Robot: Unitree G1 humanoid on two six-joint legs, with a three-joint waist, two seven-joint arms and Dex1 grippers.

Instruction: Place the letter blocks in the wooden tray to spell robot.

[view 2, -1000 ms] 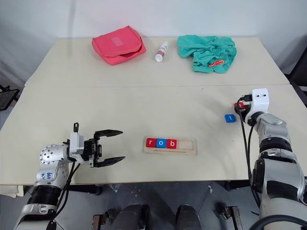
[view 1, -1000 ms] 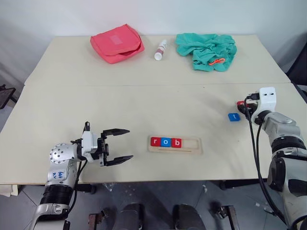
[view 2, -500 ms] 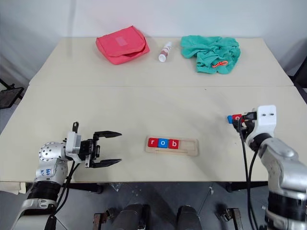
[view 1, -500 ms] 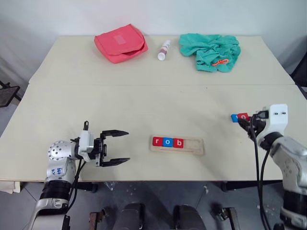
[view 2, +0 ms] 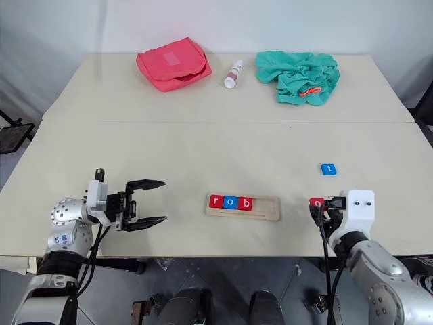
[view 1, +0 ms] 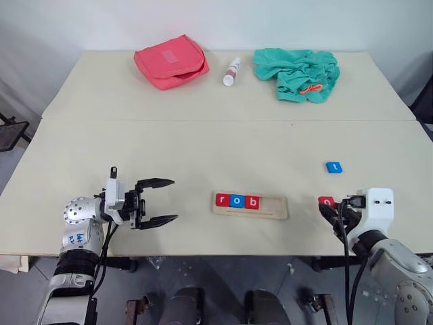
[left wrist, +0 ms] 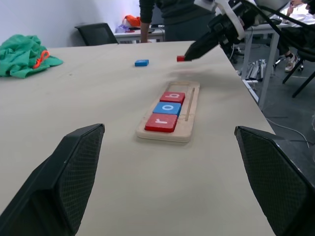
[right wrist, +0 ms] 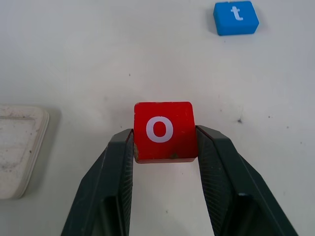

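Observation:
The wooden tray (view 1: 274,206) lies near the table's front edge with three letter blocks in its left part: red r (view 1: 221,200), blue o (view 1: 236,200), red b (view 1: 251,202). My right gripper (right wrist: 165,142) is shut on a red o block (right wrist: 164,129), held just above the table to the right of the tray (right wrist: 17,147). A blue t block (view 1: 333,167) lies on the table farther back. My left gripper (view 1: 161,201) hovers open to the left of the tray, with nothing between its fingers.
At the table's far edge sit a pink pouch (view 1: 169,59), a small white bottle (view 1: 232,70) and a crumpled green cloth (view 1: 298,72). A seam (view 1: 223,122) runs across the table. In the left wrist view a person (left wrist: 172,14) stands past the table's end.
My right gripper has drawn back toward the front edge and leftward with the red o block, leaving the blue t block behind. The left gripper has shifted slightly leftward.

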